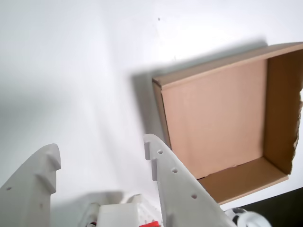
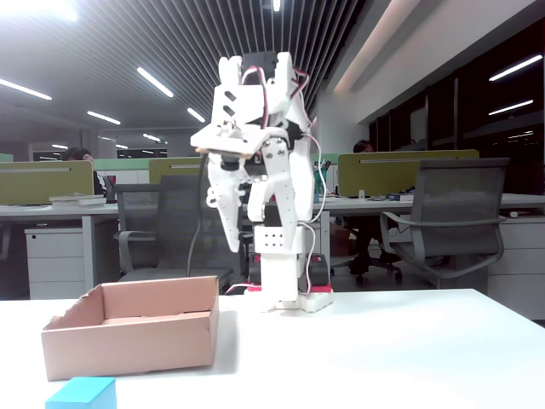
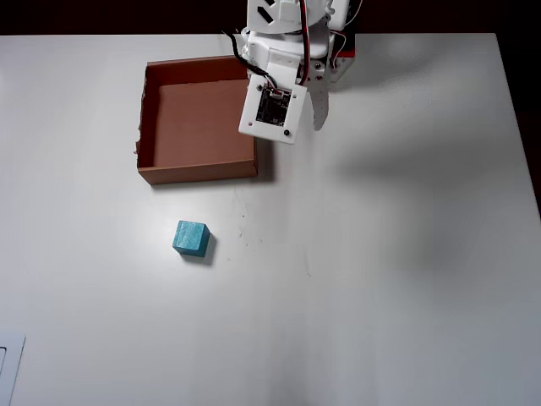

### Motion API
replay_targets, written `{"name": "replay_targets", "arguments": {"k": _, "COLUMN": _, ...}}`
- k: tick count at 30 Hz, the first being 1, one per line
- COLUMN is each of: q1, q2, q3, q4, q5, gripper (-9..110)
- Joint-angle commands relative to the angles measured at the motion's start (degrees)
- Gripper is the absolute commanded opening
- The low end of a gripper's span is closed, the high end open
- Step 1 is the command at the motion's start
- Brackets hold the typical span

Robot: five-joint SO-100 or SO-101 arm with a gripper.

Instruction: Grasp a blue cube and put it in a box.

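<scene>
The blue cube (image 3: pixel 192 238) sits alone on the white table, in front of the box in the overhead view. In the fixed view it lies at the bottom edge (image 2: pixel 83 394). It is out of the wrist view. The box (image 3: pixel 199 173) is an empty tan cardboard tray beside the arm's base; it also shows in the fixed view (image 2: pixel 128 341) and in the wrist view (image 1: pixel 222 118). My gripper (image 1: pixel 100 146) is open and empty. It hangs well above the table (image 2: pixel 245 243), next to the box's near corner and far from the cube.
The arm's base (image 2: pixel 285 294) stands at the table's far edge. The wrist board (image 3: pixel 272 106) overhangs the box's right wall from above. A white object (image 3: pixel 7 364) lies at the overhead view's lower left corner. Office desks and chairs stand behind the table.
</scene>
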Motion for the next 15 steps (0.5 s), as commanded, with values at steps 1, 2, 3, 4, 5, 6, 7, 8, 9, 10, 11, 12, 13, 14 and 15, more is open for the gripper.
{"name": "replay_targets", "arguments": {"k": 1, "q1": 2.9, "q2": -3.96, "q3": -5.63, "q4": -0.88, "q5": -5.27, "gripper": 23}}
{"name": "replay_targets", "arguments": {"k": 2, "q1": 3.78, "q2": -5.54, "q3": -6.94, "q4": -0.97, "q5": -6.24, "gripper": 23}}
{"name": "replay_targets", "arguments": {"k": 3, "q1": 4.66, "q2": -7.56, "q3": -8.53, "q4": -0.79, "q5": -6.94, "gripper": 23}}
{"name": "replay_targets", "arguments": {"k": 4, "q1": 5.36, "q2": -9.4, "q3": -10.2, "q4": -0.79, "q5": -7.12, "gripper": 23}}
{"name": "replay_targets", "arguments": {"k": 5, "q1": 5.98, "q2": -11.25, "q3": -11.87, "q4": -0.79, "q5": -7.12, "gripper": 23}}
{"name": "replay_targets", "arguments": {"k": 6, "q1": 6.59, "q2": -13.18, "q3": -13.71, "q4": -0.79, "q5": -7.12, "gripper": 23}}
{"name": "replay_targets", "arguments": {"k": 7, "q1": 7.21, "q2": -15.21, "q3": -15.73, "q4": -0.62, "q5": -7.12, "gripper": 23}}
{"name": "replay_targets", "arguments": {"k": 8, "q1": 7.73, "q2": -17.05, "q3": -17.75, "q4": -0.26, "q5": -7.12, "gripper": 24}}
{"name": "replay_targets", "arguments": {"k": 9, "q1": 8.26, "q2": -18.98, "q3": -19.78, "q4": 0.09, "q5": -7.12, "gripper": 24}}
{"name": "replay_targets", "arguments": {"k": 10, "q1": 8.79, "q2": -20.83, "q3": -21.71, "q4": 0.35, "q5": -7.12, "gripper": 24}}
{"name": "replay_targets", "arguments": {"k": 11, "q1": 9.23, "q2": -22.59, "q3": -23.47, "q4": 0.44, "q5": -7.12, "gripper": 24}}
{"name": "replay_targets", "arguments": {"k": 12, "q1": 9.67, "q2": -24.35, "q3": -25.14, "q4": 0.53, "q5": -7.12, "gripper": 24}}
{"name": "replay_targets", "arguments": {"k": 13, "q1": 10.11, "q2": -25.93, "q3": -26.72, "q4": 0.44, "q5": -7.12, "gripper": 24}}
{"name": "replay_targets", "arguments": {"k": 14, "q1": 10.46, "q2": -27.51, "q3": -28.21, "q4": 0.18, "q5": -7.12, "gripper": 24}}
{"name": "replay_targets", "arguments": {"k": 15, "q1": 10.72, "q2": -29.09, "q3": -29.62, "q4": -0.09, "q5": -7.12, "gripper": 24}}
